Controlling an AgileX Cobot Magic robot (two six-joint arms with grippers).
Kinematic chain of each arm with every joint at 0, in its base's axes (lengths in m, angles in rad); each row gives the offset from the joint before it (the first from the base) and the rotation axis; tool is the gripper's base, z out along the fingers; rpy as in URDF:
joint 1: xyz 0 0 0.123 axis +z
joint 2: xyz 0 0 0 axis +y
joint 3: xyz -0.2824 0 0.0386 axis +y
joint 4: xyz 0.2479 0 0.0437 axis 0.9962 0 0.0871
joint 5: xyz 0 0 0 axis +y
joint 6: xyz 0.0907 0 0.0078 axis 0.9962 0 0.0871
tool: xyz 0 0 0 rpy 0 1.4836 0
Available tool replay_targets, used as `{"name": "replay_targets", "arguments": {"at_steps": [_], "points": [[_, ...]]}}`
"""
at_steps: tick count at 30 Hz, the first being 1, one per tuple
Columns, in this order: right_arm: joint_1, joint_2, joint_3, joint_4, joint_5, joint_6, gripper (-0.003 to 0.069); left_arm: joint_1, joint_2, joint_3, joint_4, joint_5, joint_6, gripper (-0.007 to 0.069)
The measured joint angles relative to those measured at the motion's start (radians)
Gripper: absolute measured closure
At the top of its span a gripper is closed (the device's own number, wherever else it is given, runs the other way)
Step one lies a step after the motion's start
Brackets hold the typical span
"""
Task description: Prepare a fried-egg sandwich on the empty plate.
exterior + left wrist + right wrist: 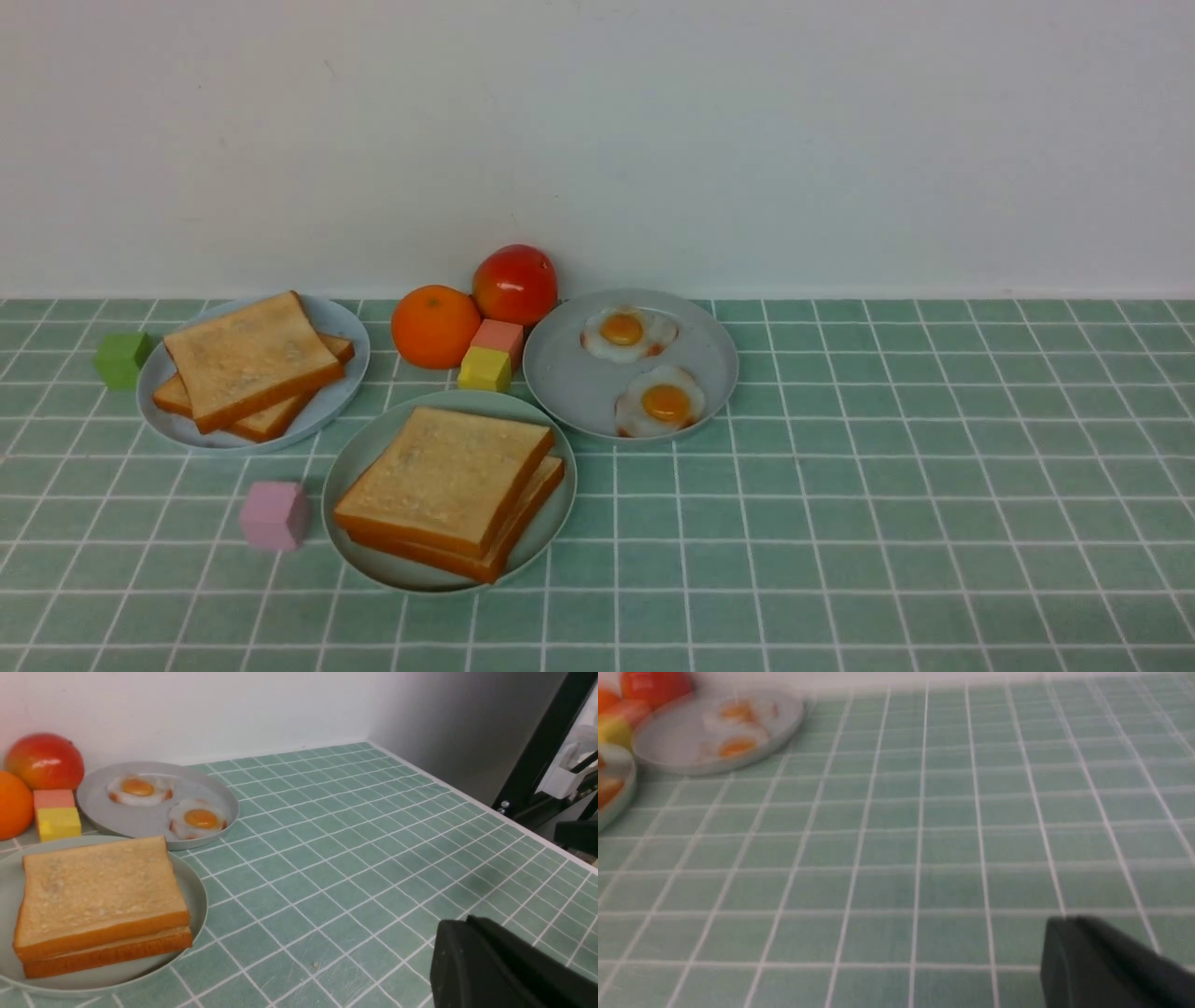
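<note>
Item: fried-egg sandwich, two toast slices stacked on the mint plate, near centre of the desk.
- Filling: no fried egg shows between the slices in any view; whether one lies hidden cannot be told.
- Upper slice: skewed over the lower one, whose corner juts out at 3 o'clock.
- Surroundings, read from the plate: grey plate with two spare eggs at 1 o'clock; yellow cube just beside the rim at 12; pink cube close at 9; second toast pile at 10.
- Left fingers and right fingers: only a dark edge shows in each wrist view; both are closed. Neither is near the stack.

Hazards, as judged:
- The skewed top slice may slide off if nudged.
- A low reach toward the plate may clip either cube.
- The toast pile at 10 o'clock could be mistaken for the sandwich.
</note>
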Motion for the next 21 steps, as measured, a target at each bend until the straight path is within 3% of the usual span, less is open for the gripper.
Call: {"name": "replay_targets", "arguments": {"at_steps": [21], "points": [[0.000,0.000,0.000,-0.015,0.001,-0.007,0.0658,-0.001,0.000,0.000,0.000,0.000,0.000,0.0604]]}}
